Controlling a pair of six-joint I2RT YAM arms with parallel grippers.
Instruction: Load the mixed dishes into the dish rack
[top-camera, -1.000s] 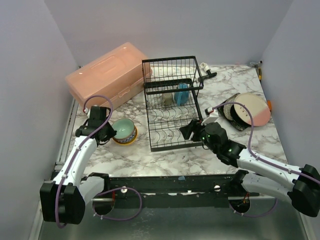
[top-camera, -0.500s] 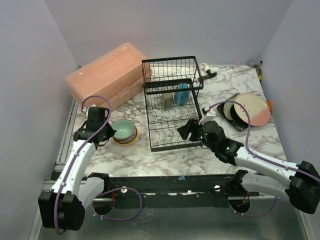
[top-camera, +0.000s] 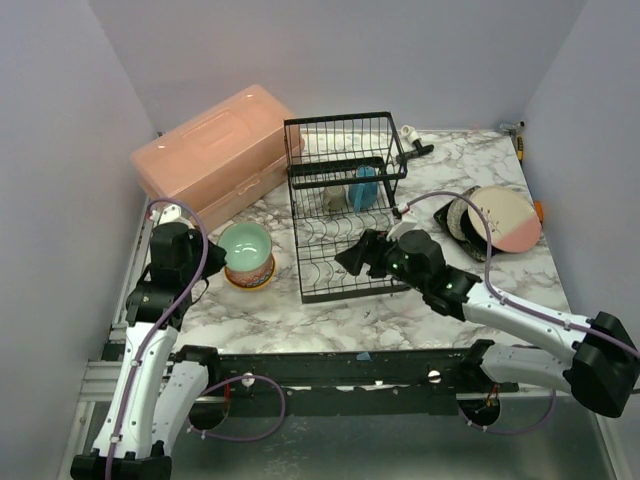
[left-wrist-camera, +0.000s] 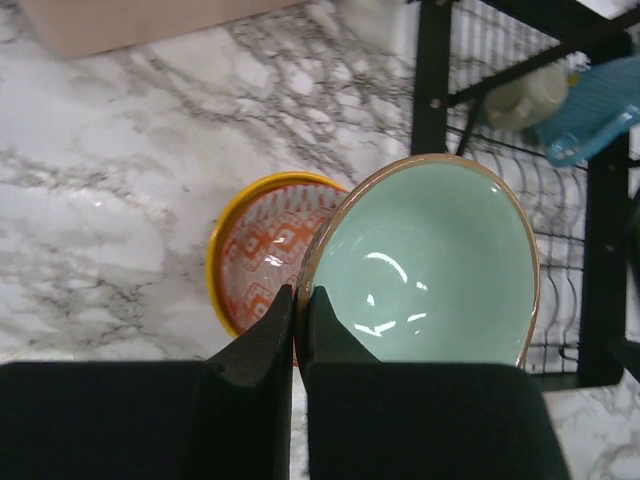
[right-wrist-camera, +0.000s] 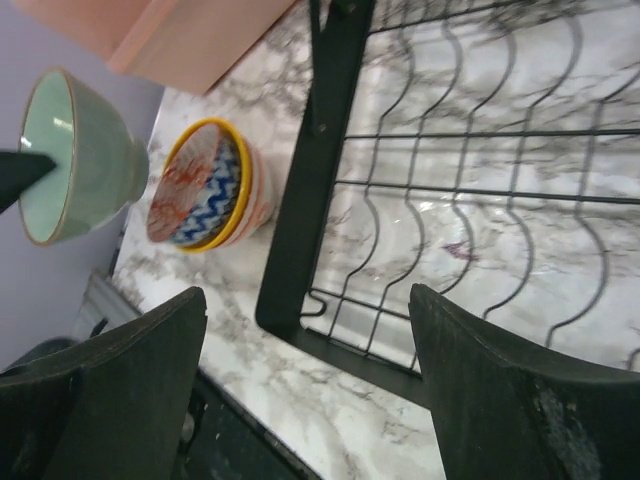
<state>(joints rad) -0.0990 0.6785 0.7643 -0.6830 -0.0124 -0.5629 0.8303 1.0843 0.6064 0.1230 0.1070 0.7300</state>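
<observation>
My left gripper (top-camera: 221, 252) (left-wrist-camera: 297, 296) is shut on the near rim of a mint green bowl (top-camera: 245, 243) (left-wrist-camera: 430, 262) (right-wrist-camera: 78, 150). It holds the bowl tilted above a yellow-rimmed, red-patterned bowl (top-camera: 250, 278) (left-wrist-camera: 262, 248) (right-wrist-camera: 205, 188) on the marble. The black wire dish rack (top-camera: 345, 205) (left-wrist-camera: 432, 90) (right-wrist-camera: 328, 150) stands just to their right. A blue mug (top-camera: 364, 187) (left-wrist-camera: 598, 102) and an olive mug (top-camera: 333, 197) (left-wrist-camera: 520, 95) sit on its lower level. My right gripper (top-camera: 350, 257) (right-wrist-camera: 308, 296) hangs open and empty over the rack's front left corner.
A salmon-pink plastic box (top-camera: 210, 150) lies at the back left. A pink-cream plate (top-camera: 503, 218) rests on a dark plate (top-camera: 457, 216) to the right of the rack. A small white and black object lies by the rack's back right corner.
My left gripper shut on the mint bowl's rim and lifted it off the bowl underneath. My right gripper moved left across the rack's front and opened wider.
</observation>
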